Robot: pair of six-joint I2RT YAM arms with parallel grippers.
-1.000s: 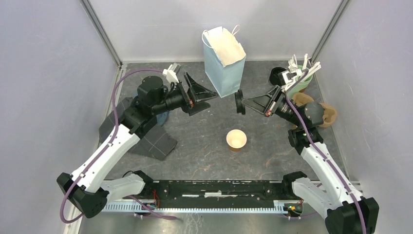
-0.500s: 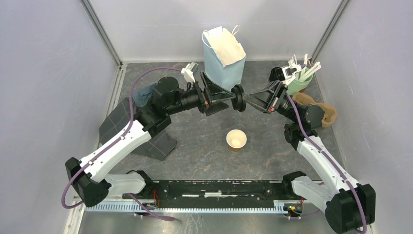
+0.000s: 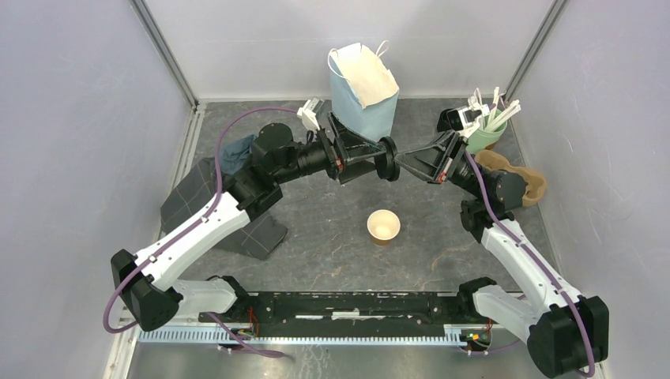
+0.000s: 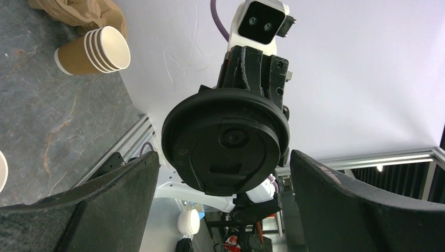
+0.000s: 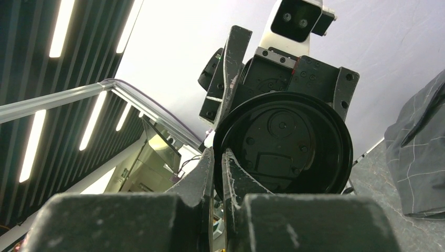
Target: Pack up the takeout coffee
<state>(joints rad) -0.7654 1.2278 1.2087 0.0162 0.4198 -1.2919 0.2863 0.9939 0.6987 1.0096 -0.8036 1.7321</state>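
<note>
**Black lid held up between two arms, cup left open on the table**

The blue bag (image 3: 363, 99) is stood open at the back of the table (image 3: 316, 253), likely so that the drink can be lowered in from above. In front of it the black lid (image 3: 387, 159) is held up in the air on its edge. It is pinched at the rim by the right gripper (image 3: 401, 162), whose jaws are closed tight on it. The left gripper (image 3: 371, 151) is spread as wide as it goes, with a finger at each side of the lid. The lid is not seen to be touched by it. A hand-over for a better hold seems to be planned. The brown cup (image 3: 383, 226) of the takeout coffee is set near the middle of the table with no lid on.

A dark grey cloth (image 3: 237, 229) is laid on the left. A brown cup carrier (image 3: 533, 185) and a green cup of white sticks (image 3: 483, 136) are kept on the right, with a stack of spare cups (image 4: 94, 50) near the carrier. Between the cup and the bag only the two grippers and the black lid are seen
</note>
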